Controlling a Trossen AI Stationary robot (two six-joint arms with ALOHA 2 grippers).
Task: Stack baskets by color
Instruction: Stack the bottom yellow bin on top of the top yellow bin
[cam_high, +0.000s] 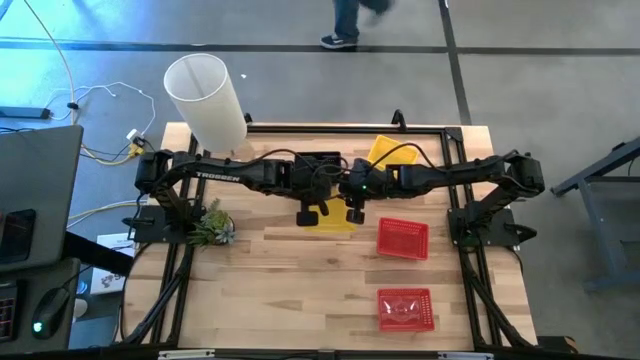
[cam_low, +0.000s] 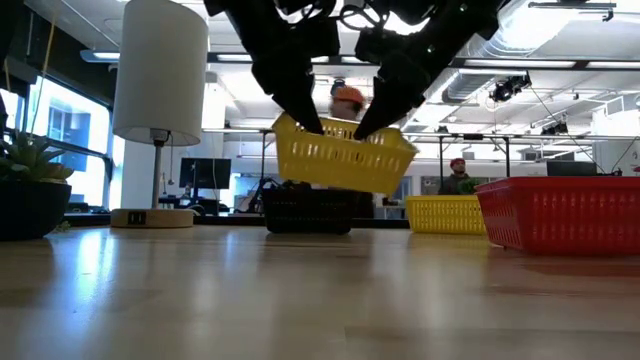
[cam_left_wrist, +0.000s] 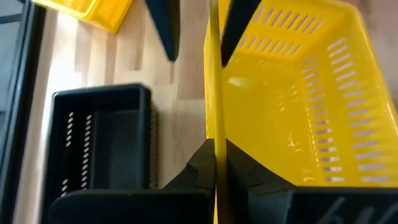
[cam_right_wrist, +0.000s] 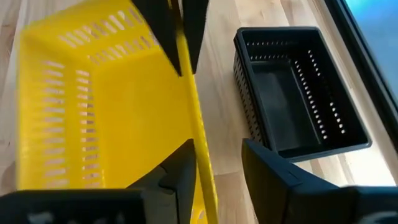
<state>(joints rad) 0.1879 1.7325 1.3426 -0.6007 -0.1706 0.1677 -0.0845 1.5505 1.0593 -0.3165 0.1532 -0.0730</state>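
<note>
A yellow basket (cam_low: 340, 158) hangs in the air over the table's middle, between my two grippers. My left gripper (cam_left_wrist: 214, 149) is shut on its far long wall. At the other end of that wall, my right gripper (cam_right_wrist: 217, 149) is open, with one finger inside the basket and one outside. Whether a finger touches the rim I cannot tell. A black basket (cam_left_wrist: 99, 143) rests on its base just beyond, under the arms. A second yellow basket (cam_high: 385, 152) lies at the back. Two red baskets (cam_high: 403, 238) (cam_high: 405, 308) lie to the right. My left gripper pinches the yellow basket's far long wall at its rim (cam_left_wrist: 214, 134), near the wall's left end, one finger inside the basket and one outside. The fingers slant down from the table's left and lie along the wall. The basket hangs clear of the table, slightly tilted.
A tall white lamp (cam_high: 205, 95) stands at the back left corner and a small plant (cam_high: 212, 228) at the left edge. A black frame (cam_high: 440, 130) runs round the table's back and sides. Bare wood lies at the near left. People show in the room beyond.
</note>
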